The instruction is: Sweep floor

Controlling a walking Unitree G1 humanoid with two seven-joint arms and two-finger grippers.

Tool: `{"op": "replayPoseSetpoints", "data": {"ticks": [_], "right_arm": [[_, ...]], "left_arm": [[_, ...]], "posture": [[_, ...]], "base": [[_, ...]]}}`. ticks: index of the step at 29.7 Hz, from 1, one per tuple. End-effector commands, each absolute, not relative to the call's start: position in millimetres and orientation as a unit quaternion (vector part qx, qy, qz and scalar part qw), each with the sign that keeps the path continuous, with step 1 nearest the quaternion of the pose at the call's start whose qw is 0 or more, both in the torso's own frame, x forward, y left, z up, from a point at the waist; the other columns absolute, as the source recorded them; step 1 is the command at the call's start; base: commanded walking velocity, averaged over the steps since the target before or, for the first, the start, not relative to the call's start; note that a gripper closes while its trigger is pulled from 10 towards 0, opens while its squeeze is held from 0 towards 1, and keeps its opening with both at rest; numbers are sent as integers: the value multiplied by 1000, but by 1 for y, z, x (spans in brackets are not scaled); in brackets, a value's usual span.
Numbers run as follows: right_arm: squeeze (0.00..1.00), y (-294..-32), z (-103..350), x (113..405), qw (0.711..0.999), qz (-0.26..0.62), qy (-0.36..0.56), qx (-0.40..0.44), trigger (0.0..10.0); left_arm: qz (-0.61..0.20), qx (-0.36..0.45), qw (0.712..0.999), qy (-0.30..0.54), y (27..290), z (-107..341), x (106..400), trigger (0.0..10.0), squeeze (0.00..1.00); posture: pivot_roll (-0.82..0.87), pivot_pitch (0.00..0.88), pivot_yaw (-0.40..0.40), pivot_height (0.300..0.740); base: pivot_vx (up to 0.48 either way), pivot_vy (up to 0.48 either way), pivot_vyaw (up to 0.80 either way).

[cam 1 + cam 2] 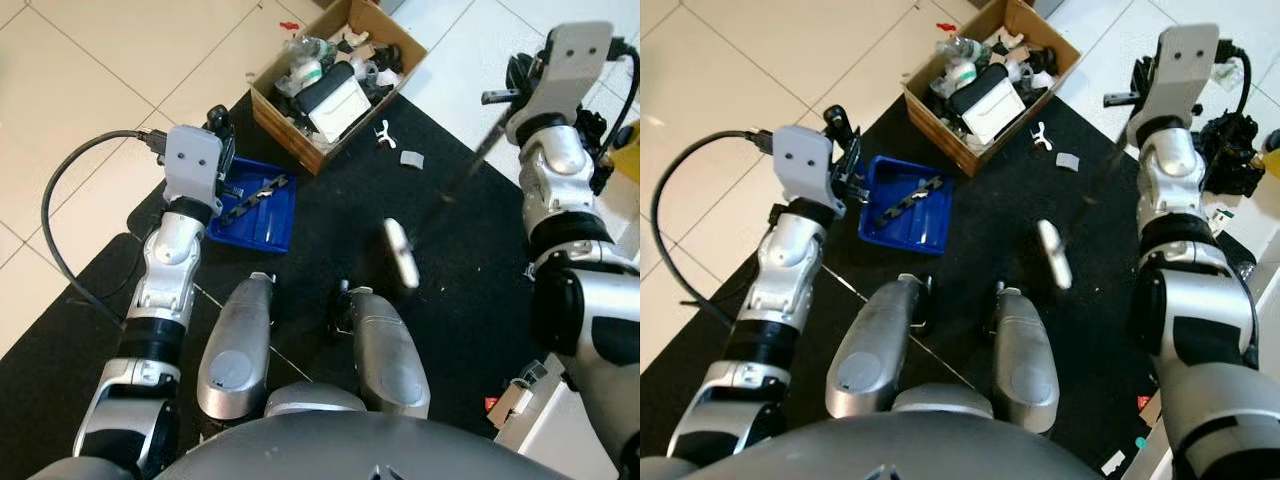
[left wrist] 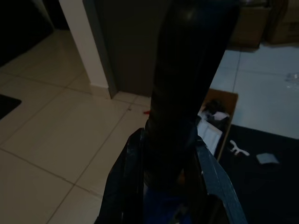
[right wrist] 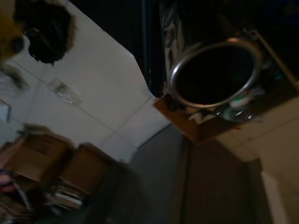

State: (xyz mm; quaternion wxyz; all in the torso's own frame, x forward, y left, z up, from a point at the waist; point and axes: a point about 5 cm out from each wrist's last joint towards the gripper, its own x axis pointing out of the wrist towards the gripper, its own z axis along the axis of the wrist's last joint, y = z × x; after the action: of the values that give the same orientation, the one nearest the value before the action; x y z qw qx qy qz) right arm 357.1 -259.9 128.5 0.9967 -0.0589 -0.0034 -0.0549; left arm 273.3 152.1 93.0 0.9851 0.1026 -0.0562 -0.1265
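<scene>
The floor (image 1: 90,90) is seen as pale tiles, with a black mat (image 1: 330,230) laid across it below the robot; the mat serves as landmark. On the mat, near its left edge, a blue dustpan (image 1: 262,205) lies with dark debris inside. The left pincer (image 2: 163,186) is closed on the dustpan's dark handle (image 2: 187,84), which is seen clamped between both fingers in the left wrist view; in the head views this pincer is placed at the mat's left edge, just beside the pan. A cardboard box (image 1: 335,75) crammed with rubbish is set at the mat's far edge, partly on the tiles. Beside the box, on the mat, a small white scrap (image 1: 384,133) and a grey scrap (image 1: 411,158) are seen. A thin dark broom pole (image 1: 470,160) is slanted down over the mat's right part, and a white broom head (image 1: 400,252) is seen blurred near the mat's middle. The right pincer is raised over the mat's right edge at the pole's top; whether it is closed cannot be told. In the right wrist view the broom pole's round metal-rimmed top end and blurred boxes (image 3: 51,163) are made out.
</scene>
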Motion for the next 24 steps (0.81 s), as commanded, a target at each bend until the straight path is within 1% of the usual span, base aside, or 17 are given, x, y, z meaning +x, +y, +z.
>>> {"op": "replayPoseSetpoints", "data": {"ticks": [1, 2, 6, 8, 15, 18, 19, 23, 24], "right_arm": [[0, -260, 137, 360, 997, -71, -29, -18, 10000], [0, -257, 137, 361, 997, -73, -32, -14, 10000], [0, -253, 137, 362, 997, -74, -33, -12, 10000], [0, -249, 137, 364, 996, -76, -35, -7, 10000], [0, -240, 133, 365, 997, -75, -33, -6, 10000], [0, -238, 132, 365, 996, -77, -32, -23, 10000], [0, -238, 133, 365, 995, -80, -35, -49, 10000], [0, -241, 134, 365, 993, -93, -33, -57, 10000], [0, -243, 134, 364, 993, -101, -32, -60, 10000]], "left_arm": [[-156, 69, 984, -44, 139, 91, 268, 10000, 0], [-155, 58, 985, -49, 141, 98, 272, 10000, 0], [-147, 37, 987, -57, 143, 107, 277, 10000, 0], [-136, 11, 989, -63, 142, 117, 282, 10000, 0], [-124, 3, 988, -89, 141, 136, 288, 10000, 0], [-126, -3, 987, -104, 137, 147, 294, 10000, 0], [-132, -5, 985, -113, 132, 158, 298, 10000, 0], [-138, -11, 983, -117, 129, 167, 302, 10000, 0], [-141, -10, 983, -121, 129, 171, 304, 10000, 0]], "posture": [[227, 100, -94, 740], [232, 79, -98, 740], [233, 72, -100, 740], [238, 55, -103, 740], [247, 20, -100, 740], [251, 0, -92, 740], [251, 0, -86, 740], [251, 0, -77, 740], [248, 0, -61, 740]], "base": [[0, 0, 0], [0, 0, 0], [0, 0, 0], [0, 0, 0], [0, 0, 0], [0, 0, 0], [0, 0, 0], [0, 0, 0], [0, 0, 0]]}}
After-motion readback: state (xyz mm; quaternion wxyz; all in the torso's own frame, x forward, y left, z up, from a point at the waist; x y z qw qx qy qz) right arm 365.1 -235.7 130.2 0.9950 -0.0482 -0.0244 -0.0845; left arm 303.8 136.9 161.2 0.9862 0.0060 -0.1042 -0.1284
